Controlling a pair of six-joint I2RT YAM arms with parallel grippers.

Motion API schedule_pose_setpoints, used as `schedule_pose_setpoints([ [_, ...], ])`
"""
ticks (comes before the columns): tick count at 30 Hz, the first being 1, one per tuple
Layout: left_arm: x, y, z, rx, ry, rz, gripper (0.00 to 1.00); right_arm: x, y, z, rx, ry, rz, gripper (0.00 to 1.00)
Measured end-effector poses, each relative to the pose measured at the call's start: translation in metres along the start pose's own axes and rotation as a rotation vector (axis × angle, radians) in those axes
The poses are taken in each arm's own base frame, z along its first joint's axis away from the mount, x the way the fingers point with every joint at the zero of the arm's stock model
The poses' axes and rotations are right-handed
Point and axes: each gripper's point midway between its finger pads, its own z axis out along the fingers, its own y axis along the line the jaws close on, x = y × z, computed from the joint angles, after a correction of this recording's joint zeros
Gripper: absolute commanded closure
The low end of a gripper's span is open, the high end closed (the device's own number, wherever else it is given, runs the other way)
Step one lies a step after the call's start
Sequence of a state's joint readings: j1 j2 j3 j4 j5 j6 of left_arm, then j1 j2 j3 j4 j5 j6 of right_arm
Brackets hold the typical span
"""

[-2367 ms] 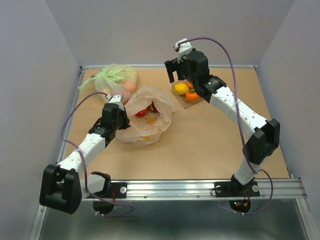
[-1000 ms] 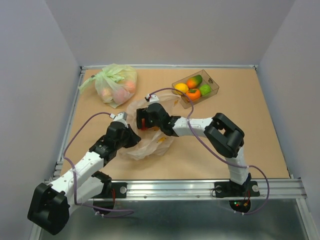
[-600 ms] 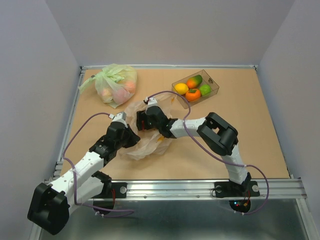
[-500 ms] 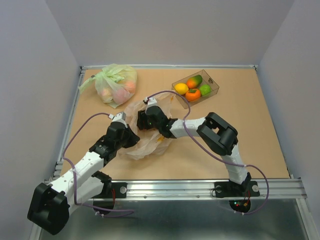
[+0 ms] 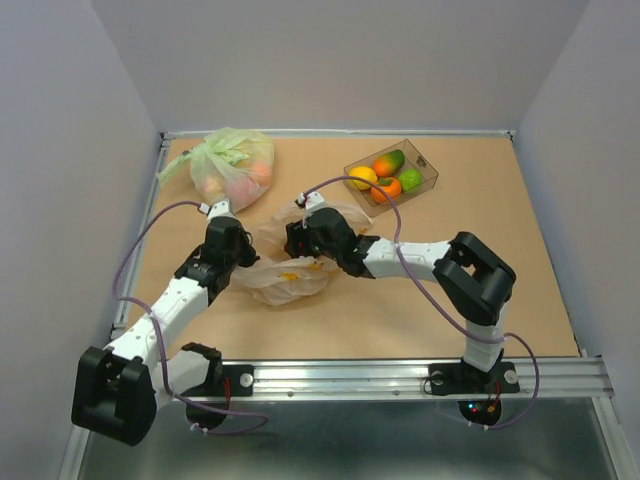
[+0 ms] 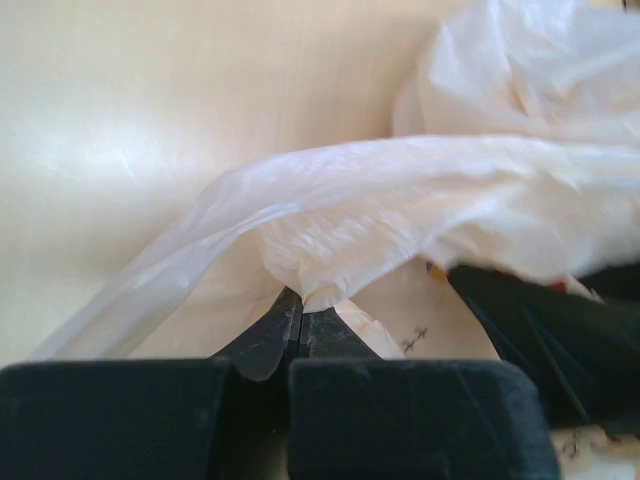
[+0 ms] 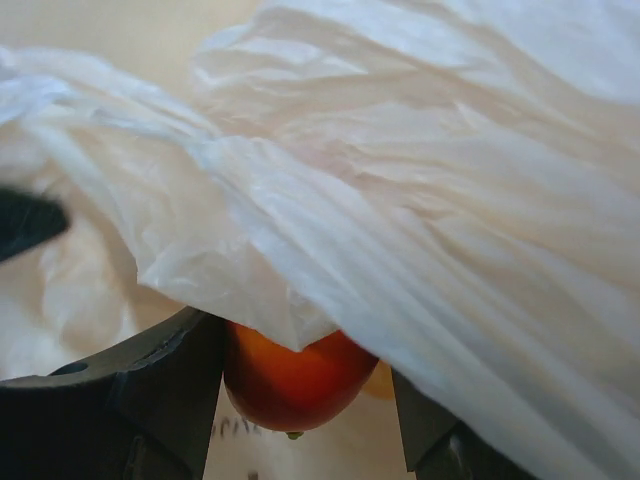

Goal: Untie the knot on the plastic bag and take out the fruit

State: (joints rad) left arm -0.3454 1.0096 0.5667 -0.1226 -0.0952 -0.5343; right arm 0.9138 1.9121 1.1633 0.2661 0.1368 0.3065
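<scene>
The pale peach plastic bag (image 5: 285,283) lies crumpled at table centre-left, its mouth open; no knot shows. My left gripper (image 5: 240,262) is shut on the bag's left edge; the left wrist view shows the film (image 6: 400,200) pinched between the closed jaws (image 6: 298,305). My right gripper (image 5: 299,243) reaches into the bag from the right. In the right wrist view it (image 7: 300,385) holds a red-orange fruit (image 7: 290,385) between its fingers (image 7: 170,375), with bag film (image 7: 400,230) draped over it. Several other fruits (image 5: 386,178) lie in the clear box (image 5: 428,176).
A smaller green bag (image 5: 230,165) with pinkish fruits sits at the back left, just behind my left gripper. The clear box stands at the back right of centre. The table's metal rail (image 5: 400,372) runs along the near edge.
My right arm came from the clear box into the peach bag and closed on the red-orange fruit. My left gripper is back close to where it was, still holding the bag's edge.
</scene>
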Motion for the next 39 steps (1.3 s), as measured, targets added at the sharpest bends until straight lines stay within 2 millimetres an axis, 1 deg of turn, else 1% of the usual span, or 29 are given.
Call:
schedule_pose_setpoints([
  [2, -0.017, 0.002, 0.005, -0.026, -0.027, 0.024, 1.0, -0.01, 0.005, -0.01, -0.024, -0.005, -0.018, 0.78],
  [4, -0.028, 0.001, 0.008, -0.039, -0.048, 0.056, 1.0, -0.015, 0.009, -0.018, -0.05, 0.004, -0.037, 0.78],
  [6, -0.04, 0.001, 0.01, -0.051, -0.074, 0.088, 1.0, -0.014, 0.011, -0.024, -0.068, 0.025, -0.053, 0.78],
  [7, -0.043, 0.002, 0.01, -0.057, -0.08, 0.101, 1.0, -0.013, 0.012, -0.026, -0.073, 0.032, -0.059, 0.78],
  [9, -0.051, 0.007, 0.012, -0.082, -0.1, 0.134, 1.0, -0.009, 0.012, -0.029, -0.078, 0.054, -0.07, 0.78],
  [11, -0.055, 0.013, 0.012, -0.105, -0.109, 0.147, 1.0, -0.007, 0.01, -0.031, -0.072, 0.064, -0.079, 0.78],
  [14, -0.057, 0.021, 0.011, -0.129, -0.107, 0.16, 1.0, -0.01, 0.007, -0.031, -0.052, 0.053, -0.084, 0.78],
  [16, -0.055, 0.02, 0.009, -0.118, -0.099, 0.164, 1.0, -0.01, 0.005, -0.031, -0.04, 0.052, -0.082, 0.78],
  [19, -0.054, 0.012, 0.001, -0.054, -0.114, 0.14, 1.0, -0.006, 0.003, -0.028, -0.029, 0.061, -0.063, 0.77],
  [20, -0.045, 0.012, -0.005, -0.025, -0.115, 0.118, 1.0, 0.002, 0.001, -0.024, -0.021, 0.079, -0.045, 0.68],
  [21, -0.04, 0.013, -0.006, -0.018, -0.107, 0.107, 1.0, 0.007, 0.0, -0.022, -0.017, 0.091, -0.039, 0.63],
  [24, -0.03, 0.015, -0.007, -0.019, -0.077, 0.083, 1.0, 0.021, -0.003, -0.012, -0.003, 0.121, -0.028, 0.52],
  [25, -0.028, 0.015, -0.006, -0.014, -0.068, 0.076, 1.0, 0.028, -0.005, -0.009, 0.002, 0.134, -0.026, 0.47],
  [26, -0.024, 0.014, -0.006, -0.007, -0.057, 0.073, 1.0, 0.033, -0.006, -0.006, 0.008, 0.142, -0.025, 0.43],
  [27, -0.022, 0.014, -0.006, -0.002, -0.047, 0.071, 1.0, 0.036, -0.007, -0.004, 0.011, 0.148, -0.025, 0.33],
  [30, -0.017, 0.011, -0.007, 0.021, -0.027, 0.073, 1.0, 0.04, -0.009, -0.002, 0.02, 0.156, -0.027, 0.21],
  [31, -0.018, 0.01, -0.008, 0.028, -0.033, 0.072, 0.97, 0.04, -0.011, -0.003, 0.03, 0.161, -0.031, 0.16],
  [33, -0.019, 0.006, -0.011, 0.055, -0.04, 0.07, 0.91, 0.043, -0.014, -0.004, 0.04, 0.171, -0.041, 0.11],
  [35, -0.019, 0.001, -0.012, 0.084, -0.041, 0.072, 0.84, 0.044, -0.015, -0.004, 0.044, 0.178, -0.045, 0.11],
  [39, -0.016, -0.01, -0.013, 0.144, -0.027, 0.082, 0.82, 0.036, -0.014, -0.004, 0.051, 0.171, -0.046, 0.11],
])
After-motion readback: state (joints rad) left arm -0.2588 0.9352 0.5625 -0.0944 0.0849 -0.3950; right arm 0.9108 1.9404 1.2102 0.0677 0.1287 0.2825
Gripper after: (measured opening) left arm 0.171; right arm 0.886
